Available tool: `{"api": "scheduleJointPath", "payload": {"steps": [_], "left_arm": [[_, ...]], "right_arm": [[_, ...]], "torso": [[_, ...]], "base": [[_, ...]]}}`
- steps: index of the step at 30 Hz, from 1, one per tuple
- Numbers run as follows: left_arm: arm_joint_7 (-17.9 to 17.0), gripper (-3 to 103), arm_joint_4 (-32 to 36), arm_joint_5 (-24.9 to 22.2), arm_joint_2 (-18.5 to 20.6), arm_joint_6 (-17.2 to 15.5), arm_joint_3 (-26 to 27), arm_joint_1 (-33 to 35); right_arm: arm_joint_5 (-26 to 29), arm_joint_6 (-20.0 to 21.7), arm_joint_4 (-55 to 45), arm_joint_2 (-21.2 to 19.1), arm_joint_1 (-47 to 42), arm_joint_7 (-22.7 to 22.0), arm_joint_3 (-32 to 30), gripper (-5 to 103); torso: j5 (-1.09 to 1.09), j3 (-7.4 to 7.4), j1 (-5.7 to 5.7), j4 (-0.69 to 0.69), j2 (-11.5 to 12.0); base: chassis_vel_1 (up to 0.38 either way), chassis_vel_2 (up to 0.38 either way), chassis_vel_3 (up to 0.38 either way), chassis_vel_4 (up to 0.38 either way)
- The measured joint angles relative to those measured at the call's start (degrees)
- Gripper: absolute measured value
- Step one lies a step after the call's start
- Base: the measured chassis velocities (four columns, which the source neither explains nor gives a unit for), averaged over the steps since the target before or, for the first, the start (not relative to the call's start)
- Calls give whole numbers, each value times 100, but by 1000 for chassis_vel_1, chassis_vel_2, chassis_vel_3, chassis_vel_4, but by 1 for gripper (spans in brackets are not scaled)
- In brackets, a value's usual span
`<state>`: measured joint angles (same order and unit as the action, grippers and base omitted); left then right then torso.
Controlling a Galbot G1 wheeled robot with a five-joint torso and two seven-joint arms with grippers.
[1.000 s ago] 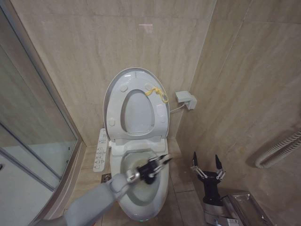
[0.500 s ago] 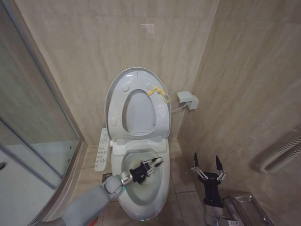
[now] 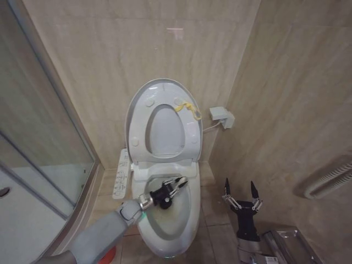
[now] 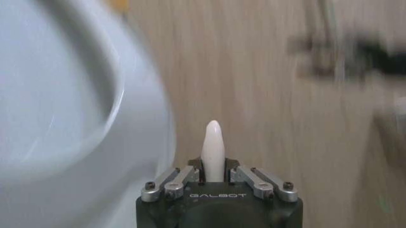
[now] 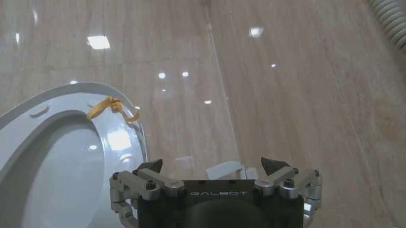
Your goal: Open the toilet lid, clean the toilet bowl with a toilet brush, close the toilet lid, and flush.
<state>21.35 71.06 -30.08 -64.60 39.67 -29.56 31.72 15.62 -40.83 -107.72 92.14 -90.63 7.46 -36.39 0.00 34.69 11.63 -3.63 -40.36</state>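
Over the toilet bowl, lid up: scrubbing step.
Left gripper fingers clamp the toilet brush handle (right gripper idle, fingers wide); next, work the rim.

One toilet bowl, one raised toilet lid with one yellow strap, one brush handle, two grippers: left, right.

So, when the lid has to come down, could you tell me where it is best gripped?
By the yellow strap near the upper right rim of the lid. The lid stands upright against the wall, so its back is blocked; come from the front, on the side of the open right pincer.
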Motion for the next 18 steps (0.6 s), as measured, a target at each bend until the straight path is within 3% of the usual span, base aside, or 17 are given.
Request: {"api": "scheduleJointPath", "payload": {"steps": [2,5,9,11,12,13,15,18], "left_arm": [[-51,22,193,-39,-140,-44,-55,-125],[-14,22,-185,103,-125,12,-44,-113],[114,22,-767,240,22,119,77,2],[105,22,-500,79,7,59,18,-73],[62,22,-217,-48,-50,-6,-73,-175],[-3,22,73,-174,-111,-90,-172,-264],[-59,22,286,-266,-153,-153,-264,-312],[-33,22,165,-217,-140,-170,-377,-216]], "right_arm": [[1,0,7,0,15,-1,-20,100],[4,0,-11,-2,5,-1,-9,100],[-1,0,-39,-4,-10,18,43,100],[-17,0,-39,0,-14,30,53,100],[-29,0,-38,0,-13,33,41,100],[-33,-1,-38,1,-9,33,23,100],[-33,-1,-37,0,-2,33,13,100],[-36,-1,-44,-1,-18,31,0,100]], "torso": [[-3,-1,-1,-14,-1],[1,0,0,-14,-1],[1,2,1,4,1],[1,1,0,8,0],[0,0,0,5,0],[0,-1,0,-9,0],[-1,-2,-1,-12,-2],[1,0,0,-13,-1]], "base": [[0,0,0,0],[-24,-22,-7,-6],[-51,-33,-2,-16],[51,60,37,37],[63,37,12,31],[59,37,-22,-14],[29,18,-11,-7],[-50,-33,-15,-19]]}}
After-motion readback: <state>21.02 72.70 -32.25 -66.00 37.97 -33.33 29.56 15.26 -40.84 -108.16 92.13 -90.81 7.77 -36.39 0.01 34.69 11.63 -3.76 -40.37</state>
